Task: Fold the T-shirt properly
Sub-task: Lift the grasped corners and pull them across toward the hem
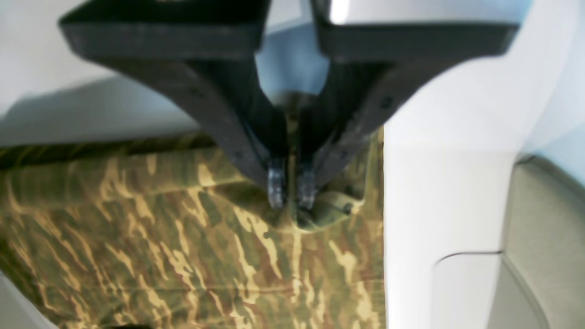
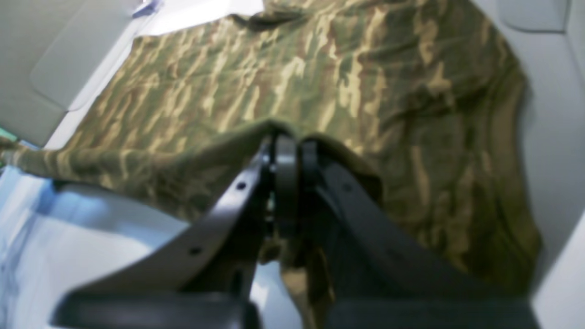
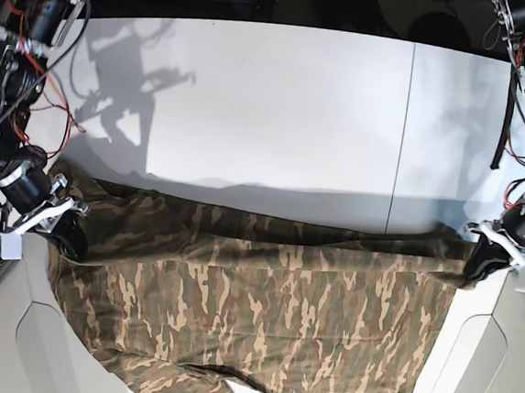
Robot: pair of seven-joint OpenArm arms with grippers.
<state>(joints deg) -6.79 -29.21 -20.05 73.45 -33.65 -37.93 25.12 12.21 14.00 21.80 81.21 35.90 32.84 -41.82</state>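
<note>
White worktop (image 3: pixel 280 106), seen from above in the base view: bare over its far half, with a seam running front to back toward one side and rounded corner cut-outs along the near edge. The T-shirt (image 3: pixel 252 315) lies spread across the near half, its long axis running side to side between the two arms, and its far edge is lifted into a taut band. Each arm is at one end of that band, so neither is nearer; the cloth extends from both sets of fingers toward the near edge of the worktop. Left gripper (image 1: pixel 291 185): fingers closed, pinching a bunched fold at the shirt's corner. Right gripper (image 2: pixel 289 157): fingers closed on a raised ridge of cloth, though blur hides how much fabric is caught. A fold forward would probably have ample room.
</note>
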